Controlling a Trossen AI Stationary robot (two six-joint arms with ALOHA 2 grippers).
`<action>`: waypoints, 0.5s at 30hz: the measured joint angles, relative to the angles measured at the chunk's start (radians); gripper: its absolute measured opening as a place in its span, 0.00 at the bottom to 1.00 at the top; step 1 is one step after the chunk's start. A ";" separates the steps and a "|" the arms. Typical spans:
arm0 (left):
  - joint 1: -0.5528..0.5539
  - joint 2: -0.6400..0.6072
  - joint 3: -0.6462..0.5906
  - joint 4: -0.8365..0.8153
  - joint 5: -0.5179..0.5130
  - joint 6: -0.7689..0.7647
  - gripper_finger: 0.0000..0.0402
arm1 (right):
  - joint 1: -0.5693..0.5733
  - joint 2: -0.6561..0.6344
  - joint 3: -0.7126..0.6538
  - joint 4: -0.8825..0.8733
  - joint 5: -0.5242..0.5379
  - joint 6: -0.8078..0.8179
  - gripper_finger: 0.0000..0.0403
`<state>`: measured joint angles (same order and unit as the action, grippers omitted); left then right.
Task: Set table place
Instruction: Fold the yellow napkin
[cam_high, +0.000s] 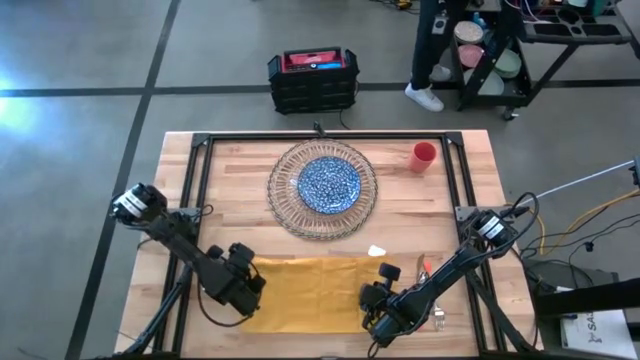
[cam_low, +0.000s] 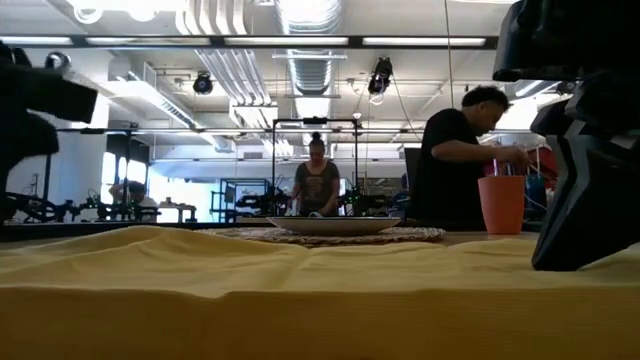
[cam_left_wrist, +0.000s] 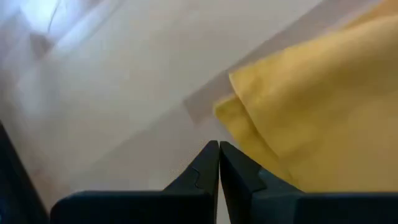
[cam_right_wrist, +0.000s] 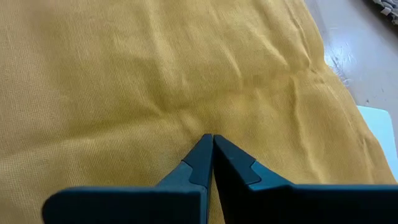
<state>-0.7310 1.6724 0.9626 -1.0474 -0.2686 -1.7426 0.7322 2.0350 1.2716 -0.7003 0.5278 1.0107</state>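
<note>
While both sets of fingers are pinching shut empty, left (cam_left_wrist: 218, 163) at the napkin's (cam_high: 305, 290) 9 o'clock edge, right (cam_right_wrist: 212, 155) pressing at 3, it's probably going to bunch across the counter (cam_high: 240, 160)

A wide round woven placemat carries a round plate (cam_high: 329, 184) speckled blue and white. The flat cloth napkin (cam_high: 305, 293) is plain mustard yellow; the small cup (cam_high: 423, 156) is red.
</note>
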 joint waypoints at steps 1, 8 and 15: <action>-0.002 -0.006 0.003 -0.002 -0.006 -0.002 0.00 | 0.000 0.000 0.000 0.000 0.000 0.000 0.00; -0.016 -0.006 0.088 0.065 -0.120 0.038 0.00 | 0.000 0.000 0.000 0.000 -0.003 0.003 0.00; -0.016 0.034 0.104 0.216 -0.304 0.152 0.00 | -0.008 0.000 0.000 0.003 -0.003 -0.007 0.00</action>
<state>-0.7472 1.7060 1.0664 -0.8316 -0.5726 -1.5904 0.7238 2.0346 1.2716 -0.6971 0.5251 1.0038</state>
